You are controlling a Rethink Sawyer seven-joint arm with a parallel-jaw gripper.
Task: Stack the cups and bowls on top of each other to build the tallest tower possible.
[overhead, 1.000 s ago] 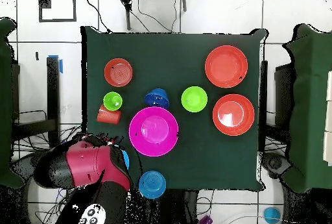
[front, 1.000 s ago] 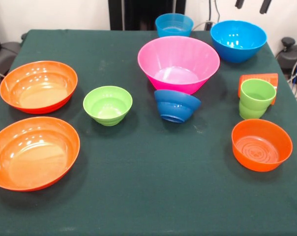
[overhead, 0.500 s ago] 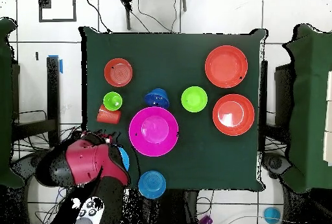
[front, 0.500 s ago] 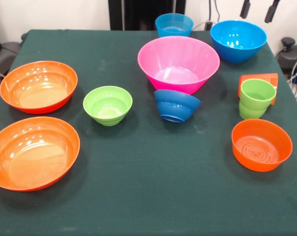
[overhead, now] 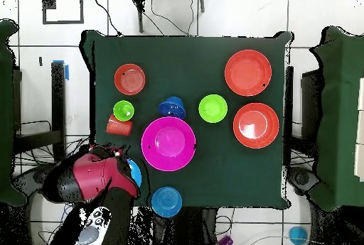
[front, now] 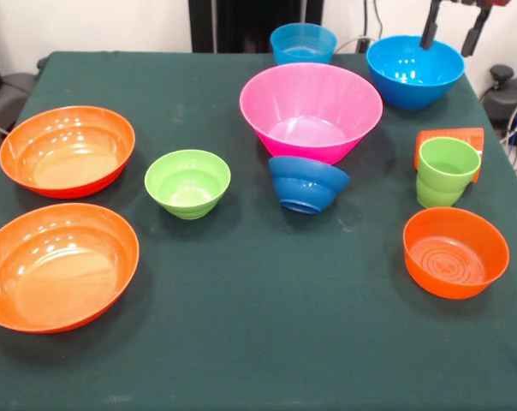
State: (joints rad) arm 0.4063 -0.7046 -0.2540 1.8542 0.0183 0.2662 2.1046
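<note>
Hanging above the larger sky blue bowl [front: 414, 70] at the far right, our gripper [front: 453, 32] shows its jaws spread and empty. On the green surface [front: 258, 334] we see the pink bowl [front: 311, 111] standing alone, nothing stacked. The lime green cup [front: 446, 171] stands just before the lying orange cup [front: 451, 137].

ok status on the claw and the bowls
Claw open, empty, above big blue bowl. Pink bowl on the cloth, nothing stacked. Path clear.
</note>
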